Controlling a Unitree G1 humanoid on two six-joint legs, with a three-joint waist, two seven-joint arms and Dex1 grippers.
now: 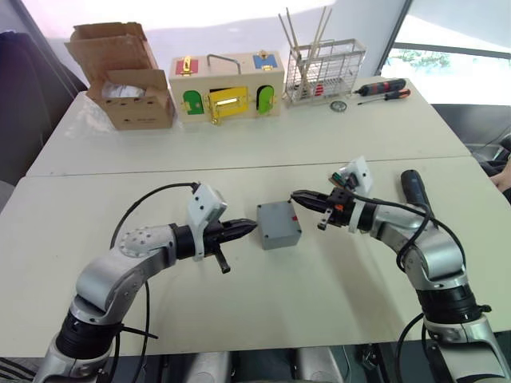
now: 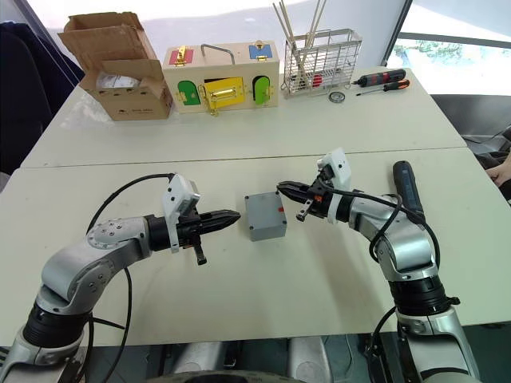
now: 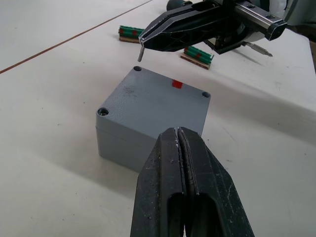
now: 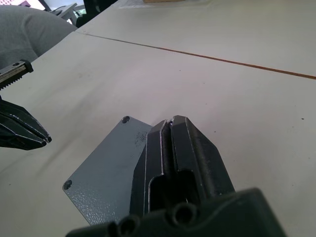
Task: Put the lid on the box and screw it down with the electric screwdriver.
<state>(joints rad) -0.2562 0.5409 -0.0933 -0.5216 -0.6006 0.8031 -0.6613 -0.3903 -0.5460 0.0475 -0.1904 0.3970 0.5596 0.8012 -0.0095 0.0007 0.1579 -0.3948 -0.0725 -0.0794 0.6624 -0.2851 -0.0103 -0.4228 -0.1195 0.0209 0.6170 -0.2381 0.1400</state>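
The grey box (image 1: 279, 227) stands in the middle of the table, with the flat grey lid (image 3: 153, 98) lying on top of it. A seam runs around below the lid, screw holes show at its corners, and it bears a small red mark. My left gripper (image 1: 251, 227) is shut and empty, its tip close to the box's left side. My right gripper (image 1: 297, 195) hovers over the box's far right corner, shut on a small metal screw (image 3: 140, 52) that hangs from its tip. The black electric screwdriver (image 1: 413, 191) lies on the table beyond my right forearm.
Along the table's far side stand an open cardboard box (image 1: 128, 80), a wooden box with coloured doors (image 1: 227, 86) and a wire basket (image 1: 323, 72). Hand screwdrivers (image 1: 383, 88) lie at the far right. A person's hand (image 1: 503, 175) shows at the right edge.
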